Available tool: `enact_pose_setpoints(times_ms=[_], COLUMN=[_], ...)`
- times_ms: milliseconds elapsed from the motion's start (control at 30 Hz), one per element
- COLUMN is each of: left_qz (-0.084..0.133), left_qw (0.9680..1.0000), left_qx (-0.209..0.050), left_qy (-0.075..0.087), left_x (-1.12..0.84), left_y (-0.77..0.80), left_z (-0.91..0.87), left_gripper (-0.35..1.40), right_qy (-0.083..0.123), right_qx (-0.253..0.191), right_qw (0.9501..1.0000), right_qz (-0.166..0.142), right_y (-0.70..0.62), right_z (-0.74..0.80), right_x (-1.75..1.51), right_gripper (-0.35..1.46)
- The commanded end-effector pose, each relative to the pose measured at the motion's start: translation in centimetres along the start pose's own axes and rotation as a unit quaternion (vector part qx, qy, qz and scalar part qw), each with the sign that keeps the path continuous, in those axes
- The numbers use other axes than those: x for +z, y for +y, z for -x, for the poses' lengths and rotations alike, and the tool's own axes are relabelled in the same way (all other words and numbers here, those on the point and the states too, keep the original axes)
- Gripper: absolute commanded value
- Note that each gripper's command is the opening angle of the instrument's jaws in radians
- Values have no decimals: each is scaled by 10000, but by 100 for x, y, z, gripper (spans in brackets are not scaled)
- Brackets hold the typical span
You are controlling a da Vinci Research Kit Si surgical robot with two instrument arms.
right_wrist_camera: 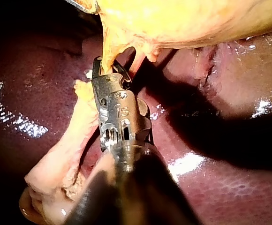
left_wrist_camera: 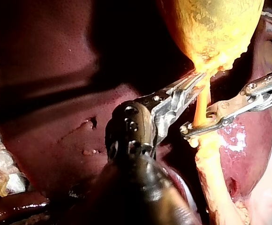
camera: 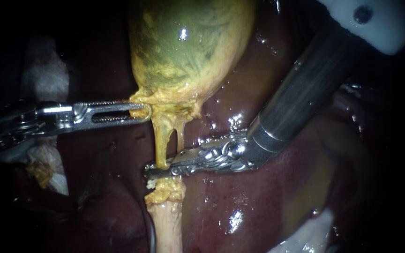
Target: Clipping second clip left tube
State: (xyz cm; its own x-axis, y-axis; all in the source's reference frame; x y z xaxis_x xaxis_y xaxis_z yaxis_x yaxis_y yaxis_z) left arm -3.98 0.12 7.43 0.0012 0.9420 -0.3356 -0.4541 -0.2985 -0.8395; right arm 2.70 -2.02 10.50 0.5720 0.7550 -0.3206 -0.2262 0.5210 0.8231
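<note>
The yellow-green gallbladder (camera: 188,42) hangs at the top centre over the dark liver (camera: 268,197). Two thin yellow tubes drop from its neck: the thicker left tube (camera: 161,140) and a thinner right tube (camera: 182,136). My left instrument (camera: 139,112) comes in level from the left, its slotted jaws shut on the fatty neck of the gallbladder. My right instrument (camera: 158,168) reaches down from the upper right. Its jaws lie across the left tube low down and close on it from both sides, as also shows in the left wrist view (left_wrist_camera: 194,125) and the right wrist view (right_wrist_camera: 105,68).
Below the right jaws a pale fatty stalk (camera: 167,225) continues downward, with a small whitish bit (camera: 150,183) at its top. White gauze (camera: 43,75) lies at the far left behind the left instrument. The right instrument's thick dark shaft (camera: 301,93) crosses the upper right.
</note>
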Motion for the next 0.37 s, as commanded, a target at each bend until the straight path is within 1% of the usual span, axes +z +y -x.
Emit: enact_pose_setpoints(times_ms=[33, 367], left_qz=[0, -8], left_qw=[10000, 10000], left_qx=[0, 2], left_qy=[-3, -15], left_x=[0, 1], left_y=[0, 0], left_z=[0, 1], left_gripper=[-35, -35], right_qy=[3, 2], right_qx=[-1, 28], right_qw=[10000, 10000], right_qz=[5, 3], right_y=[1, 2], right_z=[0, 0], right_x=[0, 0], right_gripper=[-35, -35])
